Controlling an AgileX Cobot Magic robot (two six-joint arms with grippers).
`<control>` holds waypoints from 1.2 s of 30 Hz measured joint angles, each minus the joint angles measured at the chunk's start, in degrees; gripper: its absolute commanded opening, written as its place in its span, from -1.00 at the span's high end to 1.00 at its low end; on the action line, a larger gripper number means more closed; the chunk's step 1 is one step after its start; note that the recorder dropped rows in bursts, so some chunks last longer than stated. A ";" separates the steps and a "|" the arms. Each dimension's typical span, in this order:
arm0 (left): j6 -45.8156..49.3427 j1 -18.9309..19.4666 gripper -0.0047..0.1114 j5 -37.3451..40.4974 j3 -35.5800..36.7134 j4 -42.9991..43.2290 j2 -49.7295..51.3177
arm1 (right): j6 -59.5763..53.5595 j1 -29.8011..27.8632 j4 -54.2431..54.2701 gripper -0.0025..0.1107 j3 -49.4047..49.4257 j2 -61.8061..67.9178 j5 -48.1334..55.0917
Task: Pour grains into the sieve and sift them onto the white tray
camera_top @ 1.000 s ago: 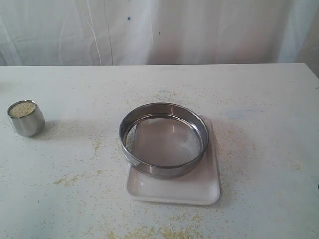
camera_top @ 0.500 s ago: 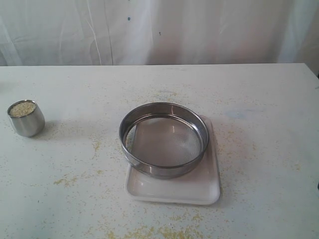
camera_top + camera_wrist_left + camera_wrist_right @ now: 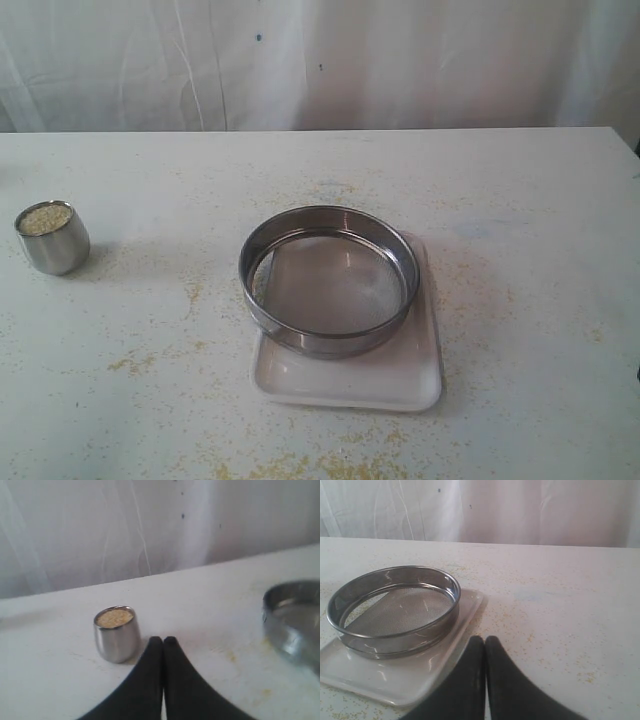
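- The grains (image 3: 44,219) fill a small steel cup (image 3: 56,243) nearly to its brim; in the exterior view the cup stands upright well apart from the sieve (image 3: 320,343), off to its left.
- The sieve, a wide shallow steel ring with fine mesh, sits on the white tray (image 3: 352,386). Its mesh looks bare, with the tray showing through.
- The sieve covers the far part of the tray. The tray's near strip sticks out from under the sieve toward the camera, and a narrow strip shows on the sieve's right.
- Loose yellow grains (image 3: 300,466) are scattered on the table (image 3: 520,200) around the sieve. They lie thickest in front of the tray and in patches between the sieve and the cup.
- The left pincer (image 3: 163,641) is pressed together and holds nothing. It hangs over the table on the cup's side of the sieve, with the cup just beyond its tips and the sieve's rim farther off.
- The right pincer (image 3: 485,640) is also pressed together and empty. It is well off from the sieve and the tray on the side away from the cup, touching neither.
- A white cloth (image 3: 400,60) hangs behind the table's far edge, beyond the sieve.
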 measured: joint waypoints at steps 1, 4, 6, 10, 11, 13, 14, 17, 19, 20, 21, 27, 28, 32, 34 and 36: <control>-3.99 0.00 0.90 -0.66 0.00 -0.90 0.00 | 0.00 0.00 0.00 0.96 0.00 0.00 0.00; -11.36 0.00 0.90 -1.81 0.00 -2.12 0.00 | 0.00 0.00 0.00 0.96 0.00 0.00 0.00; -13.56 0.00 0.90 -2.21 0.00 -2.24 0.00 | 0.00 0.00 0.00 0.96 0.00 0.00 0.00; -16.52 0.00 0.90 -2.45 0.00 -2.46 0.00 | 0.00 0.00 0.00 0.96 0.00 0.00 0.00; -18.73 0.00 0.90 -2.58 0.00 -2.46 0.00 | 0.00 0.00 0.00 0.96 0.00 0.00 0.00; -23.81 0.00 0.90 -2.43 -0.44 -0.44 0.00 | 0.00 0.00 0.00 0.96 0.00 0.00 0.00; -25.98 -0.12 0.90 -2.15 -1.41 2.11 0.00 | 0.00 0.00 0.00 0.96 0.00 0.00 0.00; -31.96 -0.49 0.90 -1.93 -6.83 12.19 -0.09 | 0.00 0.00 0.00 0.96 0.00 0.00 0.00; -35.93 -0.60 0.90 -0.81 -11.39 18.44 -0.09 | 0.00 0.00 0.00 0.96 0.00 0.00 0.00; -37.38 -0.60 0.90 0.32 -14.29 21.16 0.02 | 0.00 0.00 0.00 0.96 0.00 0.00 0.00; -38.27 -0.60 0.90 1.39 -16.06 23.45 0.56 | 0.00 0.00 0.00 0.96 0.00 0.00 0.00; -39.11 -0.60 0.72 2.06 -19.04 28.64 13.37 | 0.00 0.00 0.00 0.96 0.00 0.00 0.00; -39.11 -0.60 0.58 0.38 -18.54 28.93 15.70 | 0.00 0.00 0.00 0.96 0.00 0.00 0.00; -39.11 -0.60 -0.18 -5.38 -16.64 29.76 27.12 | 0.00 0.00 0.00 0.96 0.00 0.00 0.00; -39.11 -0.60 -0.42 -7.63 -16.53 29.90 32.55 | 0.00 0.00 0.00 0.96 0.00 0.00 0.00; -38.69 -0.60 -0.45 -10.70 -16.45 29.90 37.27 | 0.00 0.00 0.00 0.96 0.00 0.00 0.00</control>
